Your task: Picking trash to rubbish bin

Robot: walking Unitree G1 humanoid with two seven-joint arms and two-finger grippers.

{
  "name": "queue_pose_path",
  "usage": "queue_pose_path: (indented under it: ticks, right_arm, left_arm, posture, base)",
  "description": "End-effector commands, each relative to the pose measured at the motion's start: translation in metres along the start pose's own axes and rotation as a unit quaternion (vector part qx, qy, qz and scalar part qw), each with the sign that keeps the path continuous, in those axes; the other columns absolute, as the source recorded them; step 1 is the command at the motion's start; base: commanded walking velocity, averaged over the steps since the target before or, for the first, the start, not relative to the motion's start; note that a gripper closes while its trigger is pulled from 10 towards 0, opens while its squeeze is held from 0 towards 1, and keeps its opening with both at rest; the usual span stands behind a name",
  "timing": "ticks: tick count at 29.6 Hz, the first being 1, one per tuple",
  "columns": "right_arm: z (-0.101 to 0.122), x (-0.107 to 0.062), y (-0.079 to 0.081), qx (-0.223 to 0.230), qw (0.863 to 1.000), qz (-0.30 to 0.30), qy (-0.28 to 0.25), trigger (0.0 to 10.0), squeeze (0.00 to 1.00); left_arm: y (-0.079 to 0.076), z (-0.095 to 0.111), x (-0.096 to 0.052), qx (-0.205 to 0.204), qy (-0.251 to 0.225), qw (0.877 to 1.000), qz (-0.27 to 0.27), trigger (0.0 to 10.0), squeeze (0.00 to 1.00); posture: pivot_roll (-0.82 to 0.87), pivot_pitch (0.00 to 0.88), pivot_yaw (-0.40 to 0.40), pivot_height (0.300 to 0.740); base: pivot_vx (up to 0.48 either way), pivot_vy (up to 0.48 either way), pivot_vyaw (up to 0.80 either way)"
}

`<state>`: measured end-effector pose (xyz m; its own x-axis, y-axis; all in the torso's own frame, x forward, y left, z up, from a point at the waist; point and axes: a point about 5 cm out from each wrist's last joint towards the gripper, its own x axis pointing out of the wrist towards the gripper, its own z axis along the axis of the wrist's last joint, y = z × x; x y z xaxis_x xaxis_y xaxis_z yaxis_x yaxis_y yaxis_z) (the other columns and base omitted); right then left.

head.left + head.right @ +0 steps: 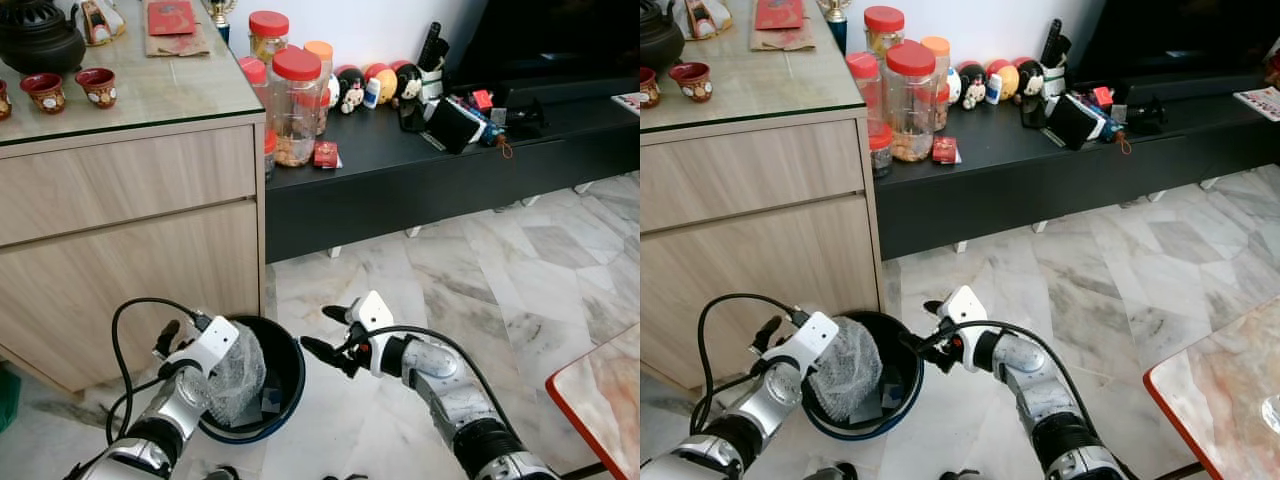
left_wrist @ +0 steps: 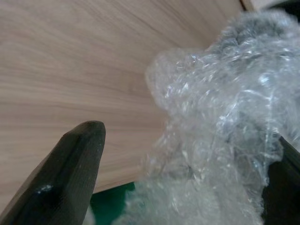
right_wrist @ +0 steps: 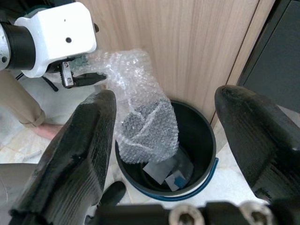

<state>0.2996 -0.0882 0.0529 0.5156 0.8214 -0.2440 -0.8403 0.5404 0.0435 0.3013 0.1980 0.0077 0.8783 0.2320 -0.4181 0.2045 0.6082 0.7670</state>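
A crumpled wad of bubble wrap (image 3: 143, 117) hangs over the mouth of the rubbish bin (image 3: 201, 140), its lower end already dipping inside the dark bucket while the upper part bunches above the rim. The left end effector (image 1: 215, 350) has its fingers open with the top of the wad hanging on one of them, the other black finger (image 2: 65, 178) visible beside the plastic, so the trash is still hanging rather than dropped. At the bottom of the bin lie a few flat scraps (image 3: 168, 171), so some rubbish looks to be in already.

The right end effector (image 1: 335, 335) hovers just beside the bin's rim with its two fingers spread apart and nothing between them.

By my reckoning the job is nearly there for this piece: it has been carried to the bin and only needs to come off the finger so that it falls in fully. The bin stands on the marble floor (image 1: 480, 270) against a wooden cabinet (image 1: 130, 230).
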Motion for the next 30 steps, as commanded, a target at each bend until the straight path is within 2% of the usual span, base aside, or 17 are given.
queue_pose_path:
  ticks: [1, 3, 10, 13, 14, 16, 17, 18, 19, 21, 23, 24, 25, 27, 28, 29, 30]
  right_arm:
    - [0.001, -0.002, -0.001, -0.007, 1.000, -0.001, 0.001, 10.0, 0.00]
    - [0.001, -0.002, -0.001, -0.007, 1.000, -0.001, 0.001, 10.0, 0.00]
    - [0.001, -0.002, -0.001, -0.007, 1.000, -0.003, 0.001, 10.0, 0.00]
    - [0.001, -0.002, -0.002, -0.008, 1.000, -0.003, 0.002, 10.0, 0.00]
    - [0.002, -0.002, -0.002, -0.008, 1.000, -0.003, 0.002, 10.0, 0.00]
    - [0.002, -0.002, -0.002, -0.008, 1.000, -0.004, 0.002, 10.0, 0.00]
    - [0.002, -0.003, -0.002, -0.009, 1.000, -0.004, 0.002, 10.0, 0.00]
    - [0.002, -0.003, -0.002, -0.009, 1.000, -0.003, 0.002, 10.0, 0.00]
    - [0.002, -0.003, -0.003, -0.009, 1.000, -0.003, 0.002, 10.0, 0.00]
    - [0.002, -0.003, -0.003, -0.009, 1.000, -0.003, 0.002, 10.0, 0.00]
    - [0.002, -0.002, -0.002, -0.009, 1.000, -0.003, 0.002, 10.0, 0.00]
    - [0.002, -0.002, -0.002, -0.010, 1.000, -0.002, 0.003, 10.0, 0.00]
    - [0.002, -0.002, -0.002, -0.010, 1.000, -0.002, 0.003, 10.0, 0.00]
    - [0.002, -0.002, -0.002, -0.010, 1.000, -0.002, 0.003, 10.0, 0.00]
    - [0.002, -0.002, -0.002, -0.011, 1.000, -0.002, 0.004, 10.0, 0.00]
    - [0.002, -0.002, -0.002, -0.012, 1.000, -0.001, 0.005, 10.0, 0.00]
    - [0.002, -0.002, -0.002, -0.012, 1.000, -0.001, 0.005, 10.0, 0.00]
  left_arm:
    - [-0.002, -0.002, 0.000, 0.027, 0.006, 1.000, -0.012, 10.0, 0.00]
    - [0.001, -0.002, 0.001, 0.028, 0.009, 1.000, -0.005, 10.0, 0.00]
    - [0.020, 0.012, 0.004, -0.036, -0.020, 0.997, 0.071, 10.0, 0.00]
    - [0.027, 0.017, 0.004, -0.156, -0.022, 0.983, 0.096, 10.0, 0.00]
    - [0.028, 0.017, 0.004, -0.280, -0.013, 0.956, 0.087, 10.0, 0.00]
    - [0.027, 0.017, 0.004, -0.345, -0.009, 0.935, 0.079, 10.0, 0.00]
    - [0.026, 0.018, 0.004, -0.392, -0.006, 0.918, 0.066, 10.0, 0.00]
    - [0.023, 0.021, 0.004, -0.465, -0.005, 0.884, 0.046, 10.0, 0.00]
    - [0.022, 0.022, 0.004, -0.498, -0.005, 0.866, 0.037, 10.0, 0.00]
    - [0.021, 0.023, 0.004, -0.528, -0.004, 0.849, 0.026, 10.0, 0.00]
    - [0.019, 0.023, 0.004, -0.527, -0.003, 0.849, 0.021, 10.0, 0.00]
    - [0.015, 0.023, 0.004, -0.499, 0.002, 0.867, 0.009, 10.0, 0.00]
    - [0.013, 0.023, 0.003, -0.485, 0.003, 0.874, 0.005, 10.0, 0.00]
    - [0.009, 0.022, 0.003, -0.380, -0.003, 0.925, -0.001, 10.0, 0.00]
    - [0.008, 0.022, 0.003, -0.346, -0.007, 0.938, -0.005, 10.0, 0.00]
    - [0.005, 0.021, 0.002, -0.273, -0.008, 0.962, -0.012, 10.0, 0.00]
    - [0.004, 0.021, 0.002, -0.232, -0.008, 0.973, -0.013, 10.0, 0.00]
  posture:
    - [-0.03, 0.131, -0.161, 0.740]
    - [-0.03, 0.131, -0.161, 0.740]
    - [-0.03, 0.131, -0.161, 0.740]
    - [-0.03, 0.130, -0.163, 0.740]
    - [-0.04, 0.130, -0.163, 0.740]
    - [-0.04, 0.130, -0.163, 0.740]
    - [-0.04, 0.130, -0.164, 0.740]
    - [-0.04, 0.128, -0.165, 0.740]
    - [-0.04, 0.128, -0.165, 0.740]
    - [-0.04, 0.128, -0.165, 0.740]
    - [-0.04, 0.129, -0.165, 0.740]
    - [-0.04, 0.129, -0.165, 0.740]
    - [-0.04, 0.129, -0.165, 0.740]
    - [-0.04, 0.129, -0.165, 0.740]
    - [-0.04, 0.129, -0.165, 0.740]
    - [-0.04, 0.129, -0.165, 0.740]
    - [-0.04, 0.129, -0.165, 0.740]
  base:
    - [0.000, 0.000, 0.00]
    - [0.000, 0.000, 0.00]
    - [0.000, 0.000, 0.00]
    - [0.000, 0.000, 0.00]
    - [0.000, 0.000, 0.00]
    - [0.000, 0.000, 0.00]
    - [0.000, 0.000, 0.00]
    - [0.000, 0.000, 0.00]
    - [0.000, 0.000, 0.00]
    - [0.000, 0.000, 0.00]
    - [0.000, 0.000, 0.00]
    - [0.000, 0.000, 0.00]
    - [0.000, 0.000, 0.00]
    - [0.000, 0.000, 0.00]
    - [0.000, 0.000, 0.00]
    - [0.000, 0.000, 0.00]
    - [0.000, 0.000, 0.00]
